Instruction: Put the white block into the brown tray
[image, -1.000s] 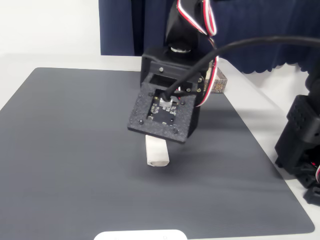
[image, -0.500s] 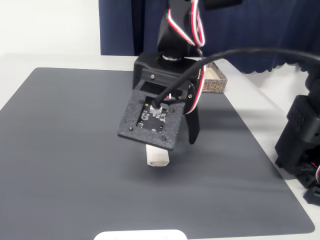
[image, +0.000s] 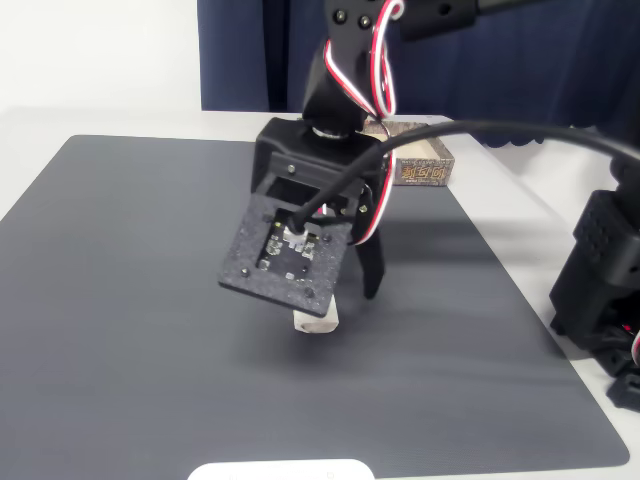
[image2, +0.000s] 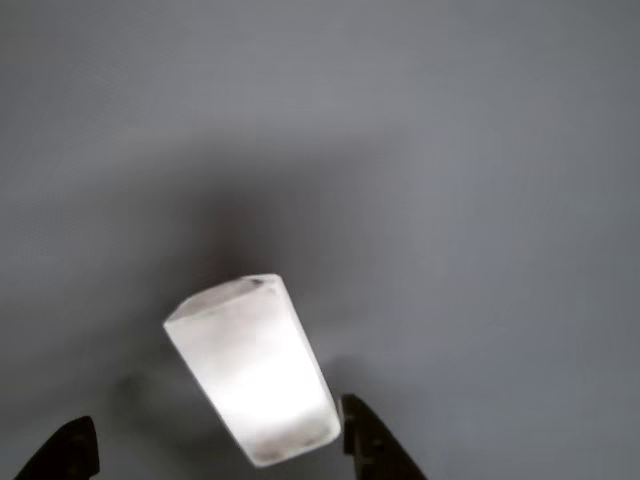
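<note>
A: In the fixed view, what has changed around the white block (image: 315, 322)?

B: The gripper (image: 345, 290) has swung left and sunk lower over it; the block lies on the dark mat (image: 130, 300), the brown tray (image: 420, 160) well behind.

A: And the wrist view?

B: The white block (image2: 252, 368) sits between spread jaws, not pinched. I judge closing comes next.

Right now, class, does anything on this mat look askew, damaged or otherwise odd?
Nothing is damaged or spilled. The white block lies flat on the grey mat, skewed relative to the open gripper, whose fingertips flank its near end. The brown tray sits behind the arm.
</note>
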